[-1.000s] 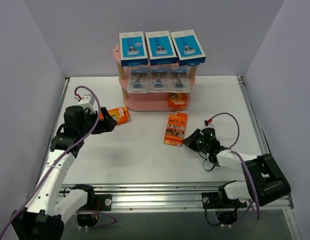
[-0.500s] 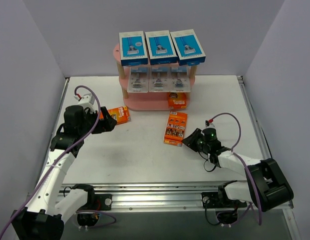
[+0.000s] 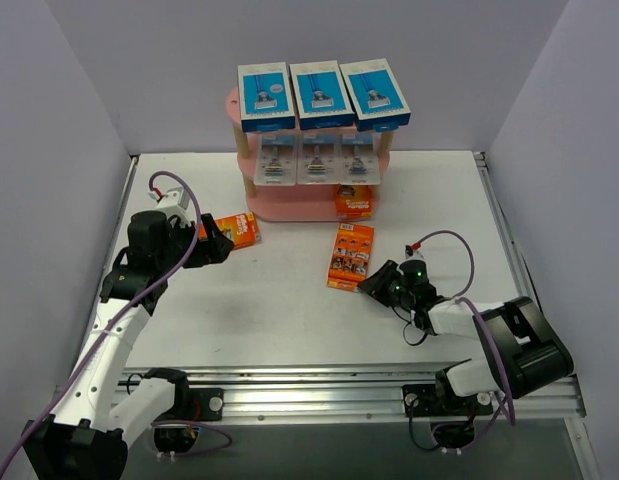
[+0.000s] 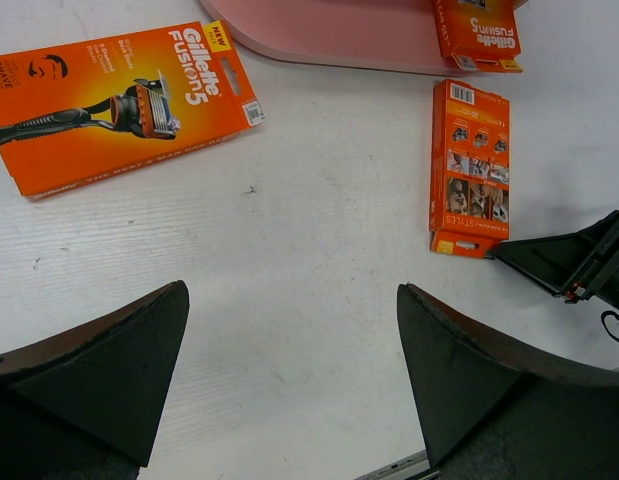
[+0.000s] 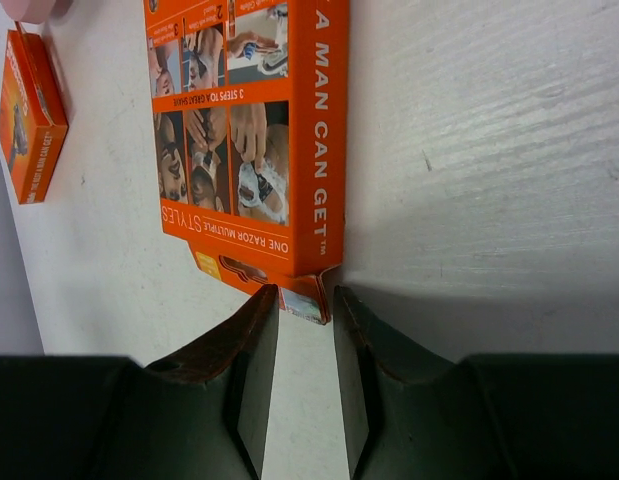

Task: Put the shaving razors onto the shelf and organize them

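The pink shelf [image 3: 289, 205] holds three blue-and-white razor boxes [image 3: 320, 93] on top, three clear blister packs [image 3: 315, 160] on the middle tier and one orange pack [image 3: 354, 202] on the bottom board. A second orange pack [image 3: 351, 256] lies back-side up on the table. My right gripper [image 3: 374, 281] is at its near end. In the right wrist view its jaws [image 5: 306, 295] stand a narrow gap apart, with the pack's [image 5: 244, 130] corner flap right at the tips. A third orange pack [image 4: 119, 105] lies face up ahead of my left gripper [image 4: 289, 380], which is open wide and holds nothing.
Grey walls close in the white table on three sides. A metal rail [image 3: 319, 385] runs along the near edge by the arm bases. The right arm's purple cable [image 3: 459, 250] loops over the table to the right of the pack.
My right gripper has slid left up to the near end of the face-down orange pack, and its jaws have parted slightly. The left arm and all packs have stayed put.
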Controlling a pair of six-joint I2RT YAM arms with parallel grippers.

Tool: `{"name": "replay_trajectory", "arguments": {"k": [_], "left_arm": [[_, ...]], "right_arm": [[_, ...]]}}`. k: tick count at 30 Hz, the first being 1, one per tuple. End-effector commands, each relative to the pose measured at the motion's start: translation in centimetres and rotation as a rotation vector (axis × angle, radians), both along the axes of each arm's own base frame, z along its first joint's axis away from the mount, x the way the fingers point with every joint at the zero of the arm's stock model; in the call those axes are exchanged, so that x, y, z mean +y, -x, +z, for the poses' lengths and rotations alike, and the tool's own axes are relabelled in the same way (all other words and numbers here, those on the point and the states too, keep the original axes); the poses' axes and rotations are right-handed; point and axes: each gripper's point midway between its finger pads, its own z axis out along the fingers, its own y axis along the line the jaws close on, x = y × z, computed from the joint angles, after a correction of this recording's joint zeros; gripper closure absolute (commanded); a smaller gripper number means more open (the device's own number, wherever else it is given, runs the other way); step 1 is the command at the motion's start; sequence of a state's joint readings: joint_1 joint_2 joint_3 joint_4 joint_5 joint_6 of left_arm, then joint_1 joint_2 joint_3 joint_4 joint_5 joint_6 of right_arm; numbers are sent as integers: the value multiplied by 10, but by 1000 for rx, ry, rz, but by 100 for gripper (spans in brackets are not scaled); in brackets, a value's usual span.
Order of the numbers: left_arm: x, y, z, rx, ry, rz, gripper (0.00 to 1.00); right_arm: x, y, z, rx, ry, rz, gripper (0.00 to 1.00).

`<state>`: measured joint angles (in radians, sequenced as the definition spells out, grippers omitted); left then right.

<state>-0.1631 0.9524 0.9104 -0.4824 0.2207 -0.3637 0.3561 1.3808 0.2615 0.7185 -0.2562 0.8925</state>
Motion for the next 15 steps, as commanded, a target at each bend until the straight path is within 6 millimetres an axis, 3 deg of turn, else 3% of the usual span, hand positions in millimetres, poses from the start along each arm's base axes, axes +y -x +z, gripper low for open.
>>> {"name": "replay_trajectory", "arguments": {"k": [1,10,15], "left_arm": [[-5,-2,8,-25,23,-17,6],[-5,-2,8,-26,25,-18,6],[-6,-2,8,-26,26,-19,6]], "right_arm": [[-3,6,-13,35,29,-2,74],[-1,6,-21,58,25,-13,75],[1,5,-24,61,12,-15,87]]}}
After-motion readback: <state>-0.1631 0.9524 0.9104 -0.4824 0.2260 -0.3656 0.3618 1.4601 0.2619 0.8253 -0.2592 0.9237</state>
